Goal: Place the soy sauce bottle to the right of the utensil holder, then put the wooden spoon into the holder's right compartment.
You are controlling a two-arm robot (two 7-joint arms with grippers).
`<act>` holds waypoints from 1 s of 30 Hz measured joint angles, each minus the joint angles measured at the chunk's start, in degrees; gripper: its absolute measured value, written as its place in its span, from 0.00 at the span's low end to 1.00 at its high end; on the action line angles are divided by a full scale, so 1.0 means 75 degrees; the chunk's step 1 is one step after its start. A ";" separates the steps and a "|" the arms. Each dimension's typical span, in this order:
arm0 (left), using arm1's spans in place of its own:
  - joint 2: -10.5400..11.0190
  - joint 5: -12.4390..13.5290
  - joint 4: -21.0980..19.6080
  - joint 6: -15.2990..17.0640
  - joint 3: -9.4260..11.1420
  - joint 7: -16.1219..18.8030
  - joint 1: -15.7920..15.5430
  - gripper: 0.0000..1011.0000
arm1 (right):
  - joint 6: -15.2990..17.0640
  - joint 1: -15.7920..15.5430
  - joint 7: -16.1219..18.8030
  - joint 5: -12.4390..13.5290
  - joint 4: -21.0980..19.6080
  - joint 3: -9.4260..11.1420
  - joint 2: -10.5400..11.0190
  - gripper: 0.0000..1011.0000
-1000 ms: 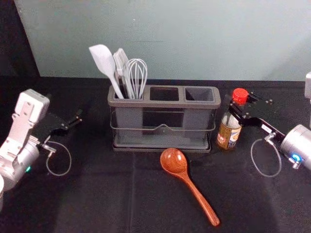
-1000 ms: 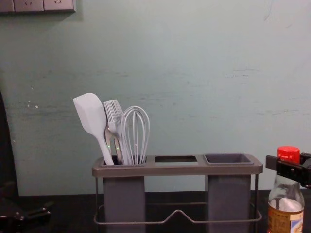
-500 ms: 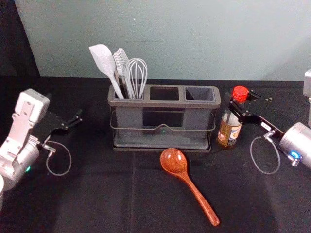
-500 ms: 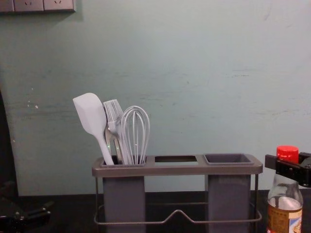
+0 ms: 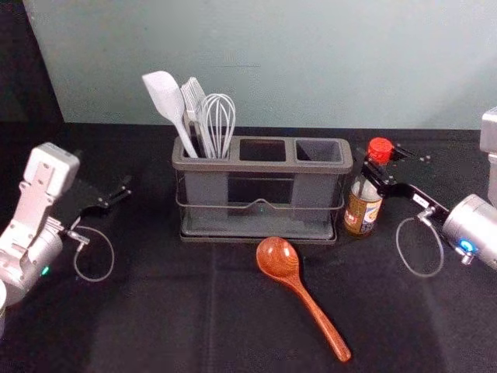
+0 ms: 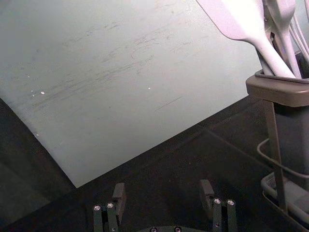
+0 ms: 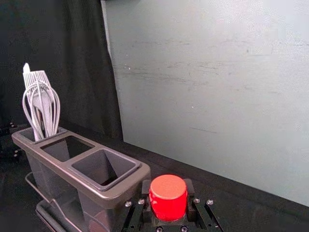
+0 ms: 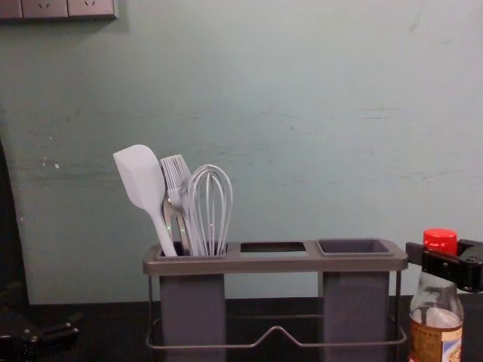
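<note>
I am gripping the soy sauce bottle (image 5: pixel 362 211) by its neck with my right gripper (image 5: pixel 377 175), and I am holding it beside the right end of the utensil holder (image 5: pixel 264 166). In the right wrist view, my two fingers are closing in from opposite sides, just under the red cap (image 7: pixel 168 197), which is sitting between them. The bottle is standing about upright in my grasp; whether its base is pressing on the black cloth (image 5: pixel 171 311), I cannot tell.

The wooden spoon (image 5: pixel 298 286) is lying on the cloth in front of the holder, outside its right compartment (image 5: pixel 318 151). Its bowl is resting toward the holder, and its handle is slanting away toward the near right.

In the holder's left compartment, a white spatula (image 5: pixel 165 96), a pastry brush (image 5: pixel 192 95) and a whisk (image 5: pixel 219 116) are standing with their heads up. The spatula is leaning out to the left, and the brush is showing between it and the whisk.

I am keeping my left gripper (image 5: pixel 126 188) parked over the cloth, well apart from the holder's left end. In its own wrist view, the left gripper (image 6: pixel 163 192) is spreading its fingers wide, with the dark cloth showing between them. Behind everything, a pale green wall (image 5: pixel 311 62) is rising.
</note>
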 joint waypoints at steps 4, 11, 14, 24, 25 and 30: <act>0.0000 0.0000 0.0000 0.0000 -0.0001 0.0000 0.0000 0.99 | 0.0006 0.0041 0.0004 -0.0015 0.0042 -0.0026 -0.0018 0.38; 0.0000 0.0000 0.0000 0.0000 -0.0001 0.0000 0.0000 0.99 | 0.0019 0.0048 -0.0003 -0.0028 0.0058 -0.0026 -0.0027 0.49; 0.0000 0.0000 0.0000 0.0000 -0.0001 0.0000 0.0000 0.99 | 0.0018 0.0020 -0.0004 -0.0021 0.0027 -0.0005 -0.0011 0.59; 0.0000 0.0000 0.0000 0.0000 0.0000 0.0000 0.0000 0.99 | 0.0000 -0.0187 -0.0012 0.0047 -0.0337 0.0152 0.0139 0.88; 0.0000 0.0000 0.0000 0.0000 0.0000 0.0000 0.0000 0.99 | -0.0001 -0.0209 -0.0015 0.0057 -0.0376 0.0166 0.0154 0.91; 0.0000 0.0000 0.0000 0.0000 0.0000 0.0000 0.0000 0.99 | -0.0031 -0.0442 -0.0050 0.0115 -0.0731 0.0288 0.0277 0.99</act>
